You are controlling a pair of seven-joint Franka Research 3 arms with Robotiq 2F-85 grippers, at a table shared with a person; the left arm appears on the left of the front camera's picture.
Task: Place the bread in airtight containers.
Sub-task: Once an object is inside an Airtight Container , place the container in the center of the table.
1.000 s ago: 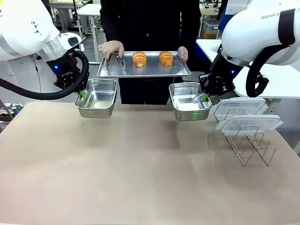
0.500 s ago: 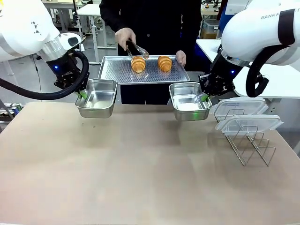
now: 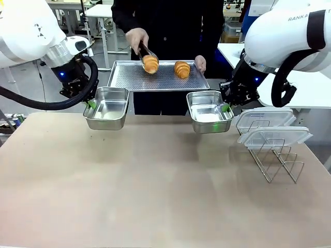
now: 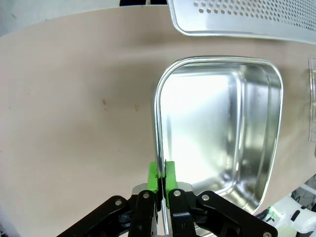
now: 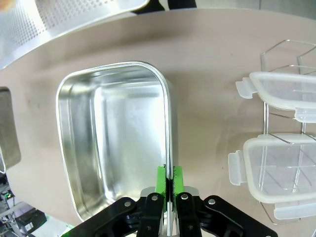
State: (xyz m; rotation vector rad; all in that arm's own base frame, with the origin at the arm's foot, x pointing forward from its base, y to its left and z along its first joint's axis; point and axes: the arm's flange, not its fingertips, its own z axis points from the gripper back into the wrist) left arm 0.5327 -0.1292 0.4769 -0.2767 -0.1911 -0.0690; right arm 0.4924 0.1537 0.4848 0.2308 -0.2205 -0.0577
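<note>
Over open table (image 3: 155,196), left gripper (image 3: 91,105) and right gripper (image 3: 226,107) clamp container rims (image 3: 106,123).

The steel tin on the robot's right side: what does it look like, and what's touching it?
The right tin is a shiny rectangular metal container with rounded corners, lidless and empty. It hangs level, apparently lifted off the table. The right tool pinches one side rim between its green pads; nothing else touches it.

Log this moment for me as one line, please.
left gripper shut on left tin | right gripper shut on right tin | tongs grip one croissant at tray
</note>
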